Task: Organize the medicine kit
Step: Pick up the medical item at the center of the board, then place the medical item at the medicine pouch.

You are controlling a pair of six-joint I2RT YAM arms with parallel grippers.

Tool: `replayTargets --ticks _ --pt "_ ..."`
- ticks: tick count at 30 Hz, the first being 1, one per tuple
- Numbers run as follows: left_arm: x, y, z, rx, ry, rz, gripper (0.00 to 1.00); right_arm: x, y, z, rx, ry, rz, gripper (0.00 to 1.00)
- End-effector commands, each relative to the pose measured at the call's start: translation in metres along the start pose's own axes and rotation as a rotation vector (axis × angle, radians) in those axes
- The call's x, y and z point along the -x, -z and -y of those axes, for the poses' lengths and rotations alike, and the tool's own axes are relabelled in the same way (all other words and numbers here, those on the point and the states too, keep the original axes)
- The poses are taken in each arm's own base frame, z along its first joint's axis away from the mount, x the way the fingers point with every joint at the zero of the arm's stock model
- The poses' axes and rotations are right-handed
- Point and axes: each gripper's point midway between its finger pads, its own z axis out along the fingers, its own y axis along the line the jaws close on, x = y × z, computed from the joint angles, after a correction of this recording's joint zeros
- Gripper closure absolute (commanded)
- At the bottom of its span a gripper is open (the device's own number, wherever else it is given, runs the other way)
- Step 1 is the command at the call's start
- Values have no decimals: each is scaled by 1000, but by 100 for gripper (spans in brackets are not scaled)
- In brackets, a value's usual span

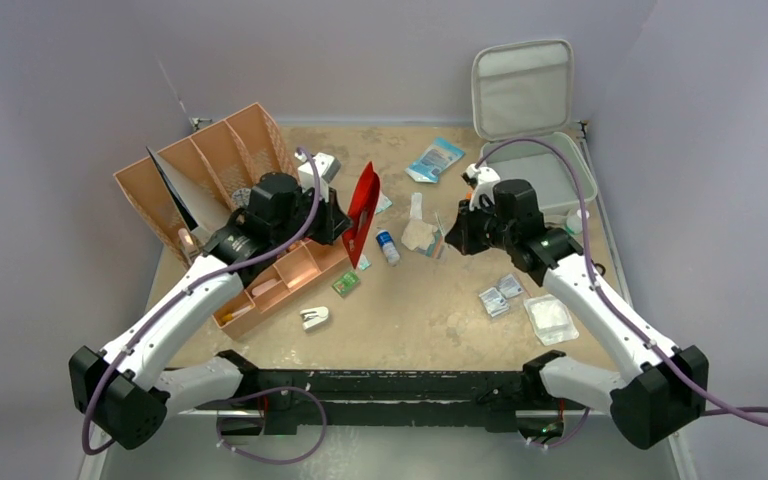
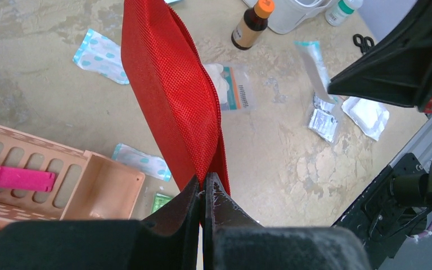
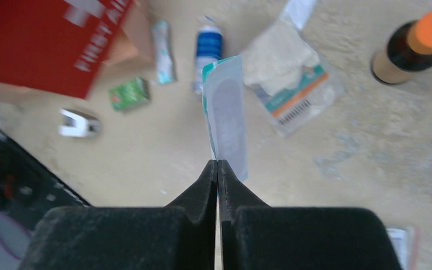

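Observation:
The medicine kit (image 1: 552,176), a light grey zip case, lies open at the back right with its lid (image 1: 522,88) standing up against the wall. My left gripper (image 2: 205,183) is shut on the edge of the flat red first-aid pouch (image 2: 171,90), which it holds upright on edge above the table's middle (image 1: 363,208). My right gripper (image 3: 217,165) is shut on a thin flat plaster packet (image 3: 229,115), held edge-up above the table in front of the kit. The two grippers face each other across the table's middle.
Tan divided organizer trays stand at the back left (image 1: 210,165) and lie front left (image 1: 282,283). Loose on the table are a brown bottle (image 3: 409,48), a gauze packet (image 3: 292,81), a small blue-and-white bottle (image 1: 387,246), a green packet (image 1: 346,284), a white clip (image 1: 314,317) and sachets (image 1: 550,318).

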Motion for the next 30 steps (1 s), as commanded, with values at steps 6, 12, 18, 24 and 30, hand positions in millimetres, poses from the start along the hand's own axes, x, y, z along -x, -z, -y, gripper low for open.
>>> replayTargets --ticks 6,12,18,24,30 --pt "14 -12 3 -14 23 43 100 90 27 -70 220 -366 276 100" --pt "16 -15 9 -51 32 56 100 114 30 -90 307 -543 328 100" --pt "13 -17 9 -56 28 47 100 126 20 -106 390 -688 332 100" --pt "15 -15 10 -60 19 55 100 136 7 -125 456 -762 309 100" --pt "15 -14 11 -66 14 58 100 144 -7 -142 506 -823 278 100"
